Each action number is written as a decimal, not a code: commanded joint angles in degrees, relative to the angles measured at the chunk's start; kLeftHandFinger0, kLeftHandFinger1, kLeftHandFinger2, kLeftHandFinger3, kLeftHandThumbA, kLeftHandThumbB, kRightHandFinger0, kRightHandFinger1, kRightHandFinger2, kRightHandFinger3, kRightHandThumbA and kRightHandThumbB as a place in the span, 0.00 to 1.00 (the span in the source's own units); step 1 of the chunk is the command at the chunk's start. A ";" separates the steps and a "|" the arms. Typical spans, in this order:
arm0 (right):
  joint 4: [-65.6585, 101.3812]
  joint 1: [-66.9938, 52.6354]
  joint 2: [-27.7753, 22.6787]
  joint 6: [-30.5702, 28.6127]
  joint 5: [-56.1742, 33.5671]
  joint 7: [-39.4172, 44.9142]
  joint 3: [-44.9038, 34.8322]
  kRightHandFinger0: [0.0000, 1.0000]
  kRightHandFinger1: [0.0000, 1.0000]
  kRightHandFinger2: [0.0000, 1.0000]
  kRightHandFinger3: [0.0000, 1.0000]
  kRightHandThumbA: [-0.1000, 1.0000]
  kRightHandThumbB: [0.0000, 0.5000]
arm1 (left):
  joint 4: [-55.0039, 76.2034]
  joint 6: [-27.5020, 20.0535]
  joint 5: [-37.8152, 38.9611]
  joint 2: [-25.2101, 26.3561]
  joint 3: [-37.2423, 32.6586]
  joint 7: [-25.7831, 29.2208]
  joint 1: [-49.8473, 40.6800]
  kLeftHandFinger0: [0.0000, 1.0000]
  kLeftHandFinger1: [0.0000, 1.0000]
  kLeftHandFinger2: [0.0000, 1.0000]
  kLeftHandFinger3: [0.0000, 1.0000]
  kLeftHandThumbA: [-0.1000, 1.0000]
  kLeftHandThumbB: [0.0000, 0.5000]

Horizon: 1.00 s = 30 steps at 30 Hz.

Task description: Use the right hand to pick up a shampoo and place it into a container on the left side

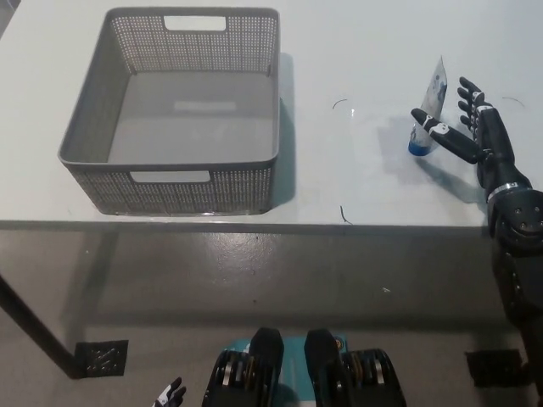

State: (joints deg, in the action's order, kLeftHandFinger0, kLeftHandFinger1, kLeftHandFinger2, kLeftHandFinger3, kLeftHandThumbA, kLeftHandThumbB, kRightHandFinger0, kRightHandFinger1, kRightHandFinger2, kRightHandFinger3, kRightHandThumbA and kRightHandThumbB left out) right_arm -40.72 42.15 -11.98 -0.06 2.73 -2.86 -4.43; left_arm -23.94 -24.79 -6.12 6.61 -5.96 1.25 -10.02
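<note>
Head view shows the right hand point(469, 127) spread wide beside the upright shampoo point(429, 108), reaching; closing around it comes next.

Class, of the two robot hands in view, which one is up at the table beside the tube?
The black right hand, open beside the shampoo tube. The black left hand hangs below the table.

Grey perforated basket point(170, 182); white, seemingly blue-capped tube point(428, 114).

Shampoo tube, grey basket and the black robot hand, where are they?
White shampoo tube with blue cap point(431, 108): head view, middle of tube.
Grey perforated plastic basket point(182, 192): head view, near wall.
Black right hand point(469, 129): head view, palm.
</note>
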 commanded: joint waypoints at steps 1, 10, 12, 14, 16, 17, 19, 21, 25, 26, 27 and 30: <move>-1.46 5.04 -1.45 -3.71 -0.33 -0.12 -0.20 1.00 1.00 1.00 1.00 1.00 0.83 | 0.92 -2.14 -0.26 0.13 -0.01 1.36 -0.27 1.00 1.00 1.00 1.00 1.00 0.24; -11.61 10.49 0.15 -7.39 -0.19 -1.17 0.21 1.00 1.00 1.00 1.00 0.95 0.77 | 0.94 -2.14 -0.40 0.28 -0.05 1.47 -0.25 1.00 1.00 1.00 1.00 1.00 0.24; -13.64 11.64 0.44 -7.32 -0.67 -0.83 -0.01 1.00 1.00 1.00 1.00 0.93 0.77 | 0.87 -2.14 -0.52 0.37 -0.12 1.53 -0.20 1.00 1.00 1.00 1.00 1.00 0.23; -16.93 13.41 0.64 -7.58 -0.71 -0.69 0.09 1.00 1.00 1.00 1.00 0.94 0.77 | 1.01 -2.14 -0.27 0.46 -0.12 1.14 -0.19 1.00 1.00 1.00 1.00 1.00 0.25; -19.79 14.77 0.76 -8.01 -0.55 -0.86 0.23 1.00 1.00 1.00 1.00 0.95 0.77 | 1.16 -2.14 0.21 0.27 0.08 0.82 -0.37 1.00 1.00 1.00 1.00 1.00 0.26; -21.89 15.73 0.86 -8.62 -0.51 -1.05 0.27 1.00 1.00 1.00 1.00 0.95 0.79 | 1.20 -2.14 0.21 0.27 0.06 0.90 -0.41 1.00 1.00 1.00 1.00 1.00 0.26; -25.10 17.26 0.97 -9.71 -0.43 -1.32 0.35 1.00 1.00 1.00 1.00 0.95 0.84 | 1.05 -2.14 0.06 0.36 -0.09 1.14 -0.28 1.00 1.00 1.00 1.00 1.00 0.25; -27.44 18.29 1.14 -10.60 -0.75 -0.98 0.20 1.00 1.00 1.00 1.00 0.94 0.81 | 1.36 -2.14 -0.44 0.42 -0.14 1.32 -0.45 1.00 1.00 1.00 1.00 1.00 0.24; -31.26 19.67 1.84 -13.01 -2.74 -0.60 -1.50 1.00 1.00 1.00 1.00 0.83 0.74 | 1.19 -2.14 -0.65 0.54 -0.31 1.59 0.13 1.00 1.00 1.00 1.00 1.00 0.22; -31.69 19.62 2.14 -13.81 -3.04 -1.40 -1.87 1.00 1.00 1.00 1.00 0.78 0.72 | 1.20 -2.14 -0.59 0.49 -0.25 1.58 0.16 1.00 1.00 1.00 1.00 1.00 0.24; -32.02 19.64 2.30 -14.19 -2.72 -2.60 -1.79 1.00 1.00 1.00 1.00 0.74 0.72 | 1.17 -2.14 -0.37 0.45 -0.16 1.39 0.15 1.00 1.00 1.00 1.00 1.00 0.25; -33.23 19.89 3.06 -13.79 -3.19 -6.83 -3.02 0.51 0.50 0.63 0.79 0.46 0.63 | 1.10 -2.14 0.40 0.44 -0.03 0.75 0.17 1.00 1.00 1.00 1.00 1.00 0.25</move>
State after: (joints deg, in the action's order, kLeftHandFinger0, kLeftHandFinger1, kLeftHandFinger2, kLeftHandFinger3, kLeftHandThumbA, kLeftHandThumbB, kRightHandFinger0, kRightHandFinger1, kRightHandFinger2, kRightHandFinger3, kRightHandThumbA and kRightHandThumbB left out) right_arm -73.18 57.77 -9.55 -9.61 1.63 -4.69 -5.80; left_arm -23.93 -24.80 -6.11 6.65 -6.00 1.30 -9.99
